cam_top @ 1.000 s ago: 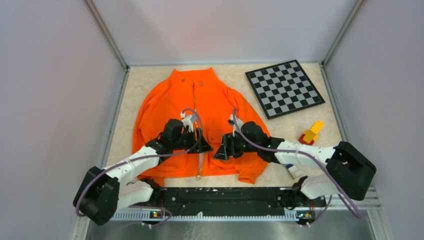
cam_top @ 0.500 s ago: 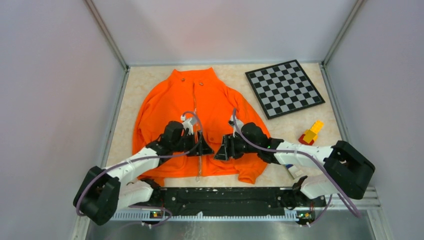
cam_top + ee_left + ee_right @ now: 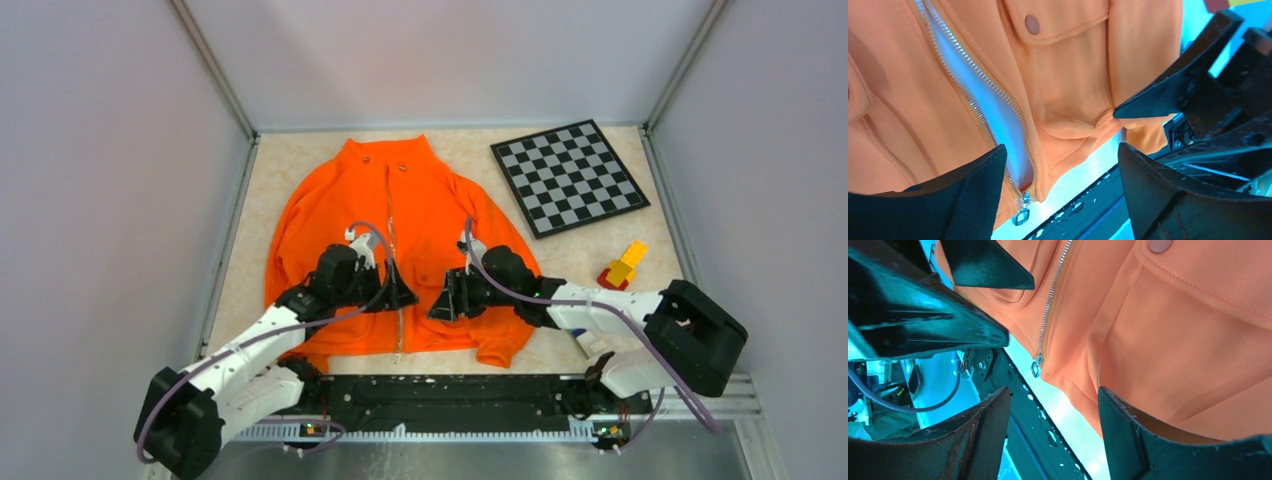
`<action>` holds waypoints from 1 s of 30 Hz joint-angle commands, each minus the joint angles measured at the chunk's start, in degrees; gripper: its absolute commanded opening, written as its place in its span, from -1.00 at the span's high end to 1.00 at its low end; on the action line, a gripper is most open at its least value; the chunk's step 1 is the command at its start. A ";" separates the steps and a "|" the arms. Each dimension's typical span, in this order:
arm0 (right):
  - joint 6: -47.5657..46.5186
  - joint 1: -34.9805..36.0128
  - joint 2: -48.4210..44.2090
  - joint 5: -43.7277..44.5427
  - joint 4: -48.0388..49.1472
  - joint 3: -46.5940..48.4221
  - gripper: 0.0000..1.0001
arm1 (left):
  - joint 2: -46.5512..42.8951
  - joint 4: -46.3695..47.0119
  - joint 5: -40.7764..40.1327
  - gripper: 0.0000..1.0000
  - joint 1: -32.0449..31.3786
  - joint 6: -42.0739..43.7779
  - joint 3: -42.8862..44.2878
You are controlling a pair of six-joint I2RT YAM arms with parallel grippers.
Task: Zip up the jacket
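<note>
- A beige surface (image 3: 290, 150) lies between pale walls.
- The jacket (image 3: 430, 200) lies flat at centre frame, collar toward the top, with its zipper pull (image 3: 398, 352) at the bottom hem.
- The left tool (image 3: 402, 296) and right tool (image 3: 440, 302) hover over it, fingers spread wide, holding nothing.
- A checkerboard (image 3: 567, 177) lies at upper right.

Left arm shifted, approx 1 s.
White left arm's black elbow joint (image 3: 185, 435) dropped toward near edge & swung left; black two-finger left pincer (image 3: 401, 292) drew back slightly left over bright orange fabric jacket (image 3: 425, 205).
</note>
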 commanded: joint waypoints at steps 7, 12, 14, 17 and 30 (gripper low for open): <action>1.01 1.66 1.62 -1.39 5.35 0.27 -0.21 | 7.11 9.94 7.86 -0.03 -0.22 -3.14 -5.24; 1.62 2.36 3.10 -1.54 7.09 0.13 -0.17 | 9.58 11.16 7.90 0.33 -0.21 -2.25 -5.60; 2.22 2.63 3.92 -1.56 8.10 -0.07 -0.13 | 9.98 11.71 8.35 0.52 -0.24 -2.30 -5.33; 3.30 3.52 4.89 -0.94 10.66 -0.54 -0.07 | 9.39 11.81 9.65 0.75 -0.23 -2.75 -4.55; 7.40 6.72 4.22 7.59 20.87 -6.12 -0.16 | 3.19 16.72 10.32 1.00 -0.20 -17.39 -4.32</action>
